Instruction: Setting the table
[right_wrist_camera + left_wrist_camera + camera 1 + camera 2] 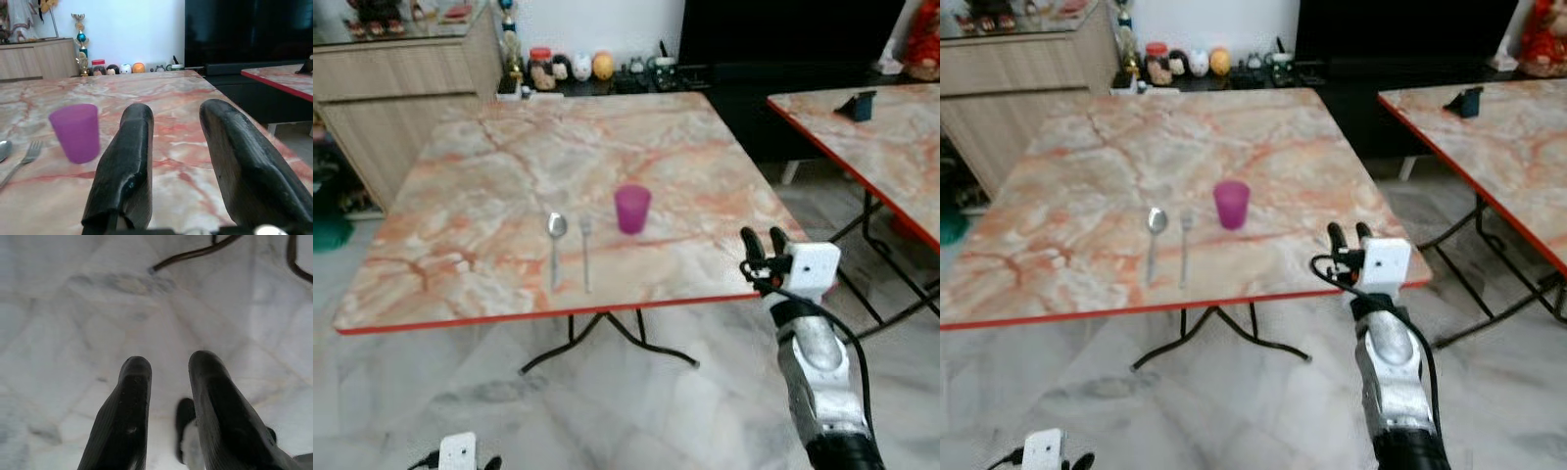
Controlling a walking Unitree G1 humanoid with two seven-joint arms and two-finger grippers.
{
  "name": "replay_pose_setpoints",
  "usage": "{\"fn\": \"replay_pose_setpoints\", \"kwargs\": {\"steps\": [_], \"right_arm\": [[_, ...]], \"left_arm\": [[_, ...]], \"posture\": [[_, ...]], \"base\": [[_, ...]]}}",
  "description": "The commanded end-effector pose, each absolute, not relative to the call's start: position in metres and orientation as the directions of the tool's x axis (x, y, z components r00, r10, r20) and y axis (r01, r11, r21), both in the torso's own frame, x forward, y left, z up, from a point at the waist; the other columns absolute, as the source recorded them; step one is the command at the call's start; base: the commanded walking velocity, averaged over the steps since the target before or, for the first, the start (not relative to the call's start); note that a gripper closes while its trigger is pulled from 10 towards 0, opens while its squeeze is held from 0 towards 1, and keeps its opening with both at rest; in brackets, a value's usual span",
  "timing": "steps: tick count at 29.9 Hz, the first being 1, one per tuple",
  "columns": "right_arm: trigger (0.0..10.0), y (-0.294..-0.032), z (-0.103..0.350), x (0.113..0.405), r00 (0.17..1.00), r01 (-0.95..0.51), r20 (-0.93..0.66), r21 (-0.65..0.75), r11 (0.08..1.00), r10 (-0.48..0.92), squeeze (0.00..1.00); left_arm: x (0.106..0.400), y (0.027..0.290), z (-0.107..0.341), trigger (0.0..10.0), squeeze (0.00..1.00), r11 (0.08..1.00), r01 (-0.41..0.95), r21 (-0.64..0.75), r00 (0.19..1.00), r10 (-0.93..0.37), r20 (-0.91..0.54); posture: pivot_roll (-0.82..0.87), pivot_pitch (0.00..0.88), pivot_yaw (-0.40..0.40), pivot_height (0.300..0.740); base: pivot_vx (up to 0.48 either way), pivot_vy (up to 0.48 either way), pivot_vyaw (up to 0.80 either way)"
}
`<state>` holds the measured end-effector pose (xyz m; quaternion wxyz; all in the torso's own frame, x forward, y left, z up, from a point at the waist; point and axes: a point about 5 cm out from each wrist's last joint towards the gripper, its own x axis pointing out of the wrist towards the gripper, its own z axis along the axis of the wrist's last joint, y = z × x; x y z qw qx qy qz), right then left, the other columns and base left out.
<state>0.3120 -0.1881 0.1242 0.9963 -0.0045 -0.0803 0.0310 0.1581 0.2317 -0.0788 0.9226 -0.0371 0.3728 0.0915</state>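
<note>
Near the middle of the frame, on the marble-patterned surface (489,186), stands a purple cup (632,209), upright; just to its left lie a fork (585,250) and, beside that, a spoon (556,247), side by side and apart from the cup, handles pointing toward the near red-trimmed edge; the fork's tines are too small to make out from the head views, and in the right wrist view both utensils are cut off at the left edge; at lower right the right claw (764,247) is raised at the surface's near right corner, its two black fingers (128,161) narrowly parted with nothing between them, well apart from the cup; at the bottom left the left claw (168,377) hangs low over the pale marble floor (73,323), fingers likewise a little apart and holding nothing, mostly cut off by the frame edge in the head views; a second surface (891,147) shows at upper right, partly cropped; small jars and figurines (570,67) line the dark shelf beyond, too blurred to identify.
</note>
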Motion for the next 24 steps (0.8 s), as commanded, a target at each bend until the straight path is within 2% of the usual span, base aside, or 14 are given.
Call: {"fn": "replay_pose_setpoints", "kwargs": {"steps": [1, 15, 24], "right_arm": [[10.0, -0.1973, 0.1251, 0.3103, 0.987, -0.032, 0.159, -0.014, 0.999, 0.034, 0.00], [10.0, -0.1980, 0.1262, 0.3112, 0.987, -0.030, 0.158, -0.012, 0.999, 0.032, 0.00], [10.0, -0.1977, 0.1266, 0.3116, 0.987, -0.032, 0.158, -0.012, 0.999, 0.033, 0.00]], "left_arm": [[0.1577, 0.2278, -0.0801, 10.0, 0.00, 0.980, -0.199, -0.013, 0.702, 0.133, -0.700], [0.1573, 0.2269, -0.0804, 10.0, 0.00, 0.979, -0.205, -0.014, 0.701, 0.137, -0.700], [0.1571, 0.2249, -0.0809, 10.0, 0.00, 0.979, -0.202, -0.012, 0.701, 0.136, -0.700]], "posture": [[-0.08, 0.000, 0.021, 0.740], [-0.08, 0.000, 0.017, 0.740], [-0.08, 0.000, 0.014, 0.740]], "base": [[0.000, 0.349, 0.00], [0.000, 0.314, 0.00], [0.000, 0.000, 0.00]]}}
